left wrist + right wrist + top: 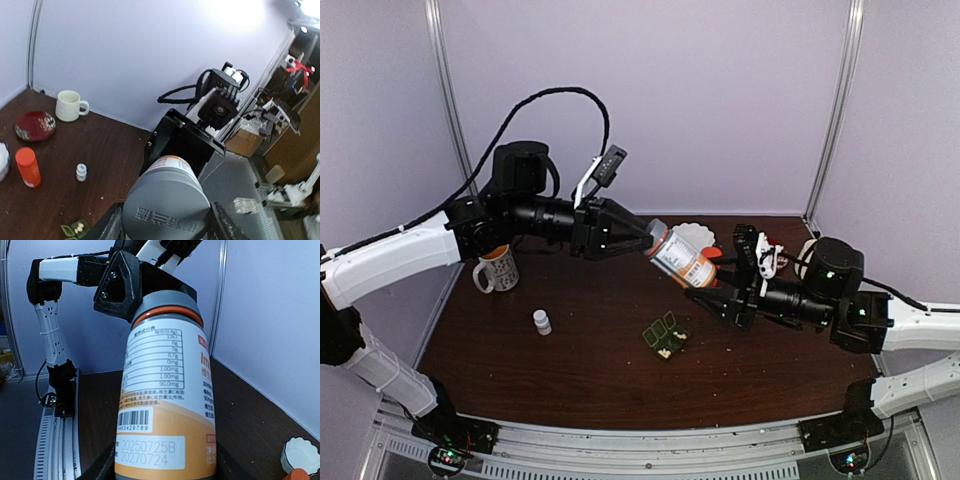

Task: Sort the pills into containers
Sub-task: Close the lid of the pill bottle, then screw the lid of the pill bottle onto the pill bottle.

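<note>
The grey-capped orange-and-white plastic bottle (165,390) is braced in midair: the right gripper (708,288) clasps its base and the left gripper (648,240) clamps the cap, presumably for unscrewing.

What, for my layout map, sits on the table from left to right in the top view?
In order: mug → small white bottle → green pill box. The held labelled bottle overlaps the box, so it is omitted.

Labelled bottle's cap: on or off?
On. The grey cap sits flush on the labelled bottle neck, clamped in the left gripper.
</note>
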`<state>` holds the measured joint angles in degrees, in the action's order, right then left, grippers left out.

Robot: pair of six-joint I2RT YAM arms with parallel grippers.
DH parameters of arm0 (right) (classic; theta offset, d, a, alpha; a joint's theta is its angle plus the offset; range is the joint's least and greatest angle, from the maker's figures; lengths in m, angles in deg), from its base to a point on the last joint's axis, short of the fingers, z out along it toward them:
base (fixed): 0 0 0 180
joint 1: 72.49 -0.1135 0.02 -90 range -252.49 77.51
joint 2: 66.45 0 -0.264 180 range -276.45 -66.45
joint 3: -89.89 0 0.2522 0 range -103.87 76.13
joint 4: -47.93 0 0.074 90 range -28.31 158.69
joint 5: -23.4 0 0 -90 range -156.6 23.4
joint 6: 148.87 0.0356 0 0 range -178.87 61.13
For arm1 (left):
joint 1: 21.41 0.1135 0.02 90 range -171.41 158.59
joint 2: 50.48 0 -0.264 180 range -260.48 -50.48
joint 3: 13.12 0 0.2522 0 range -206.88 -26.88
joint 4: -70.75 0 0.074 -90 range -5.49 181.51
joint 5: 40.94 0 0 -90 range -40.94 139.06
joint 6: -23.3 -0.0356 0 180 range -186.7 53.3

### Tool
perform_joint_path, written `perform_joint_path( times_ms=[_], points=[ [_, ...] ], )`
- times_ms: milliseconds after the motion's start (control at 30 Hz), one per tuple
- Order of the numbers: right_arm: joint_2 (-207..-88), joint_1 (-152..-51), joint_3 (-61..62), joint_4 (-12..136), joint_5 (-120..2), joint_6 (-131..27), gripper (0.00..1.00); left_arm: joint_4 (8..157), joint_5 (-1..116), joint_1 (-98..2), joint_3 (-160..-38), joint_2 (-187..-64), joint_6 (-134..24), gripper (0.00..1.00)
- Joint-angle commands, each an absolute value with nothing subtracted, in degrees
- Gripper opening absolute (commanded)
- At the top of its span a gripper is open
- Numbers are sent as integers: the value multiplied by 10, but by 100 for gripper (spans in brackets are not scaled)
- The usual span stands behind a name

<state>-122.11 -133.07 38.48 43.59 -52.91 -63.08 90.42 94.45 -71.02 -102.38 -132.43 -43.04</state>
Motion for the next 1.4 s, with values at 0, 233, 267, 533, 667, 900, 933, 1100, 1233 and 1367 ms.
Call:
perform_joint_path(
  times_ms=[0,233,267,533,667,900,933,1100,1233,1367],
  points=[
    [-1217,-1330,328,400,-397,-530,0,938,985,-745,-1029,-1356,-654,37],
    [-1197,-1328,330,385,-329,-491,0,1063,1058,-746,-1057,-1353,-982,32],
    [-1196,-1328,329,386,-316,-490,0,1097,1065,-746,-1067,-1354,-1031,32],
    [-1201,-1328,325,389,-246,-469,0,1192,1084,-745,-1110,-1368,-1195,31],
    [-1196,-1329,327,410,-278,-505,0,1133,1078,-745,-1115,-1381,-1084,30],
    [-1175,-1330,328,458,-328,-648,0,1049,1068,-746,-1115,-1398,-908,25],
    [-1177,-1330,323,469,-334,-671,0,1038,1063,-746,-1115,-1399,-883,25],
    [-1186,-1340,292,545,-422,-803,0,1043,1044,-746,-1149,-1419,-767,23],
    [-1195,-1350,278,554,-530,-846,0,1088,1013,-745,-1184,-1437,-717,23],
    [-1202,-1369,290,504,-637,-856,0,1113,997,-746,-1205,-1452,-679,22]
  ],
)
